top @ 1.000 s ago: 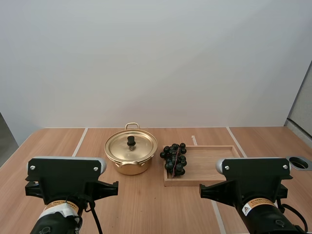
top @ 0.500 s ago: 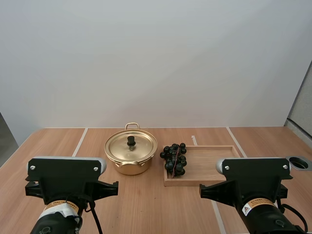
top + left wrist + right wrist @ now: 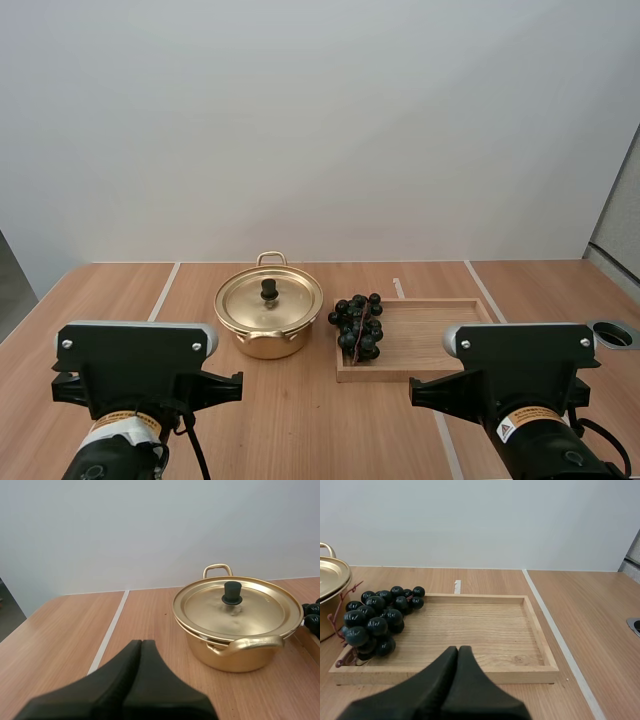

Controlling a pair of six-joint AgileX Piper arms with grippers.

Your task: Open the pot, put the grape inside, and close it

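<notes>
Our left arm [image 3: 135, 385] wears an orange-and-white label [image 3: 133, 421], and our right arm [image 3: 520, 385] wears a white sticker [image 3: 520, 427] with a yellow warning triangle. The print on both is too small for us to read. The pot [image 3: 268, 325] is plain gold and stands on the table [image 3: 300, 430]. Its lid [image 3: 250, 300] sits flat, with the black knob [image 3: 268, 289] upright at its centre. Just right of the pot lies the tray [image 3: 430, 335], and the grapes [image 3: 358, 325] rest in the tray's end nearest the pot. A few berries hang over the tray's rim toward the pot, but we cannot tell whether any of them touch it. Our left gripper [image 3: 141, 644] hangs in front of the pot and well short of it, its fingers pressed together into one dark wedge with nothing between them. Our right gripper [image 3: 458, 650] hangs in front of the tray, right of the pot, its fingers likewise together and empty. In the high view the arms' black blocks hide parts of the table nearest us, but not in front of the pot. The left wrist view cuts the grapes down to a couple of berries beside the pot. The right wrist view cuts the pot down to a slice of lid and one handle beside the grapes. A small white mark [image 3: 457, 586] lies on the table behind the tray, and we cannot make out what it is. Far right of the pot, a dark round opening [image 3: 612, 334] in the table is partly cut off.
</notes>
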